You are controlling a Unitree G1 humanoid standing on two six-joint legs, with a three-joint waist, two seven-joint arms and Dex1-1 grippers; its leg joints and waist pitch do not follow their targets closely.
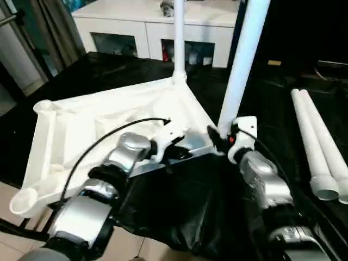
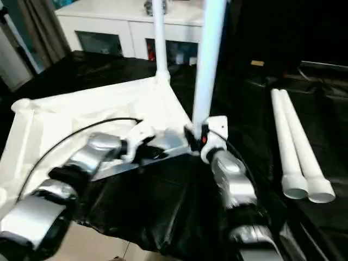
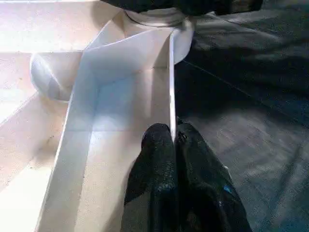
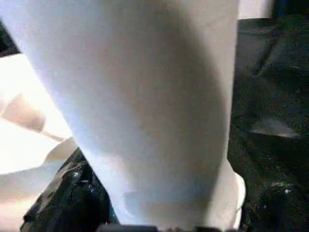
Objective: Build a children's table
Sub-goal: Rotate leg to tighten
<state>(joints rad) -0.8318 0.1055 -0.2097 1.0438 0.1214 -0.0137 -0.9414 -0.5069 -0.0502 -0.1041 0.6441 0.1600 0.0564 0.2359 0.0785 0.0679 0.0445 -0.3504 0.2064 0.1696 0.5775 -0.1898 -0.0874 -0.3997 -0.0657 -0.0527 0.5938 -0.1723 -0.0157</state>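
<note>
The white tabletop (image 1: 109,114) lies underside up on the black-covered work surface. One white leg (image 1: 179,38) stands upright in its far corner socket. A second leg (image 1: 244,60) rises, slightly tilted, from the tabletop's near right corner, and my right gripper (image 1: 222,138) is shut around its lower end. The right wrist view shows this leg (image 4: 145,106) close up between dark fingers (image 4: 58,193). My left gripper (image 3: 173,140) is shut on the tabletop's thin side rim (image 3: 171,87), one black finger on each side of it, a little left of that corner.
Two more white legs (image 1: 318,147) lie side by side on the black cloth at the right. A white glass-doored cabinet (image 1: 147,27) stands behind the work surface. The tabletop's near left corner socket (image 1: 24,201) overhangs the front edge above the tiled floor.
</note>
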